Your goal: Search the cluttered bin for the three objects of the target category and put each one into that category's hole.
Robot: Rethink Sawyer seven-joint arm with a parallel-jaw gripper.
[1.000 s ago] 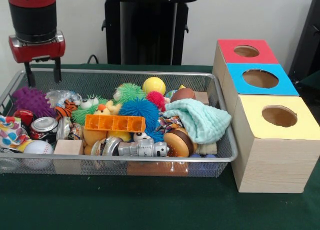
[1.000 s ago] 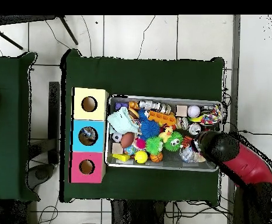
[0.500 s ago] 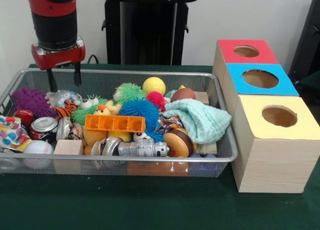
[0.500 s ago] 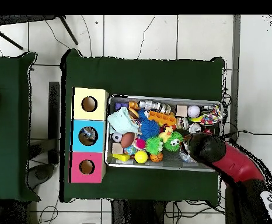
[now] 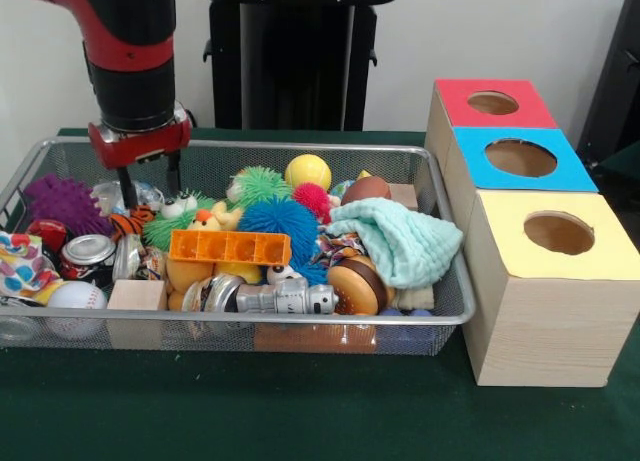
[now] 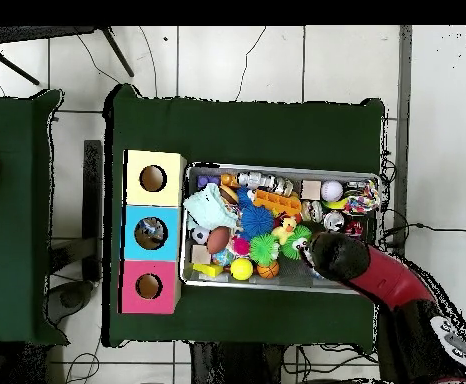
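My gripper [image 5: 148, 186] hangs open at the back left of the wire mesh bin [image 5: 300, 146], its tips just above a tiger toy [image 5: 130, 221] and a green googly-eyed toy [image 5: 175, 213], holding nothing. The bin is crammed with toys: a purple spiky ball [image 5: 60, 201], a yellow ball [image 5: 307, 171], a blue spiky ball [image 5: 277, 221], an orange block [image 5: 230, 247], a teal cloth [image 5: 395, 241], a burger toy [image 5: 357, 286] and a silver robot figure [image 5: 285, 299]. In the overhead view the arm's wrist [image 6: 335, 255] covers the gripper, over the bin's [image 6: 277, 168] lower right part.
Three wooden boxes with round holes stand right of the bin: red-topped [image 5: 460, 93] farthest, blue-topped [image 5: 575, 176] in the middle, yellow-topped [image 5: 505, 251] nearest. A can [image 5: 88, 251], a baseball [image 5: 75, 297] and a wooden cube [image 5: 137, 295] fill the bin's front left.
The gripper has travelled right from the bin's far left corner and come down lower, inside the bin, over the tiger toy. It stays open; the toys have not shifted.
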